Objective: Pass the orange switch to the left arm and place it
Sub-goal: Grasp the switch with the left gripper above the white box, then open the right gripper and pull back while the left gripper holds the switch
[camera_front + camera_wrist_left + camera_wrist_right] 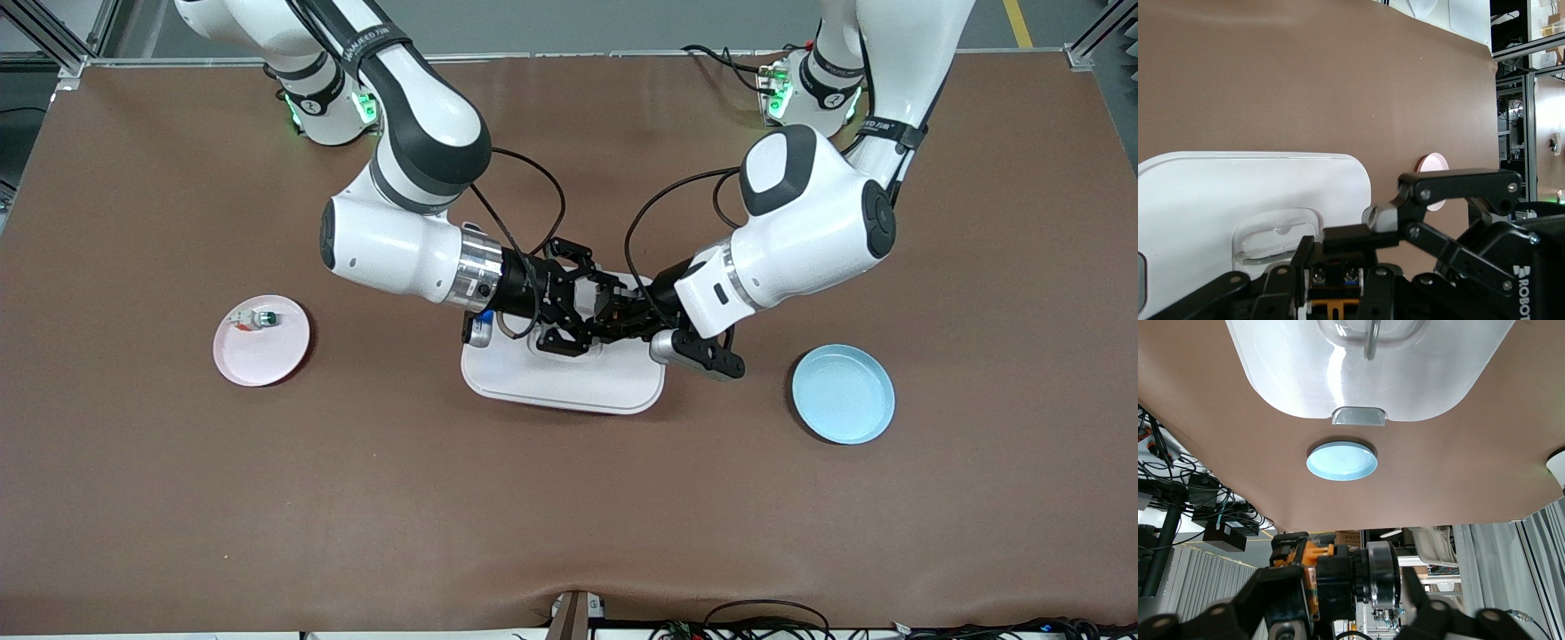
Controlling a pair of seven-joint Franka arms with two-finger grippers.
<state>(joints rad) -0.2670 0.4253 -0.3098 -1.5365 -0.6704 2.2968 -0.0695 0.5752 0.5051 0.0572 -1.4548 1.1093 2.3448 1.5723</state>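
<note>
Brown matte tabletop, faintly wrinkled along the camera-side edge. At mid-table, box (569,378): white, glossy, rounded-rectangular, lid on, recessed handle on top, grey latch on its end. Toward the right arm's end, pink plate (261,340): round, shallow, holding a small white-and-green switch (254,319) with a red bit. Toward the left arm's end, blue plate (843,394): round, rimmed, smooth. Over the box, both black grippers tip to tip. Left gripper (613,313) clenched on the orange switch (1313,568), a tiny black block with an orange part, up in the air above the lid. Right gripper (582,311) released, fingers (1381,217) spread on either side of the switch.
</note>
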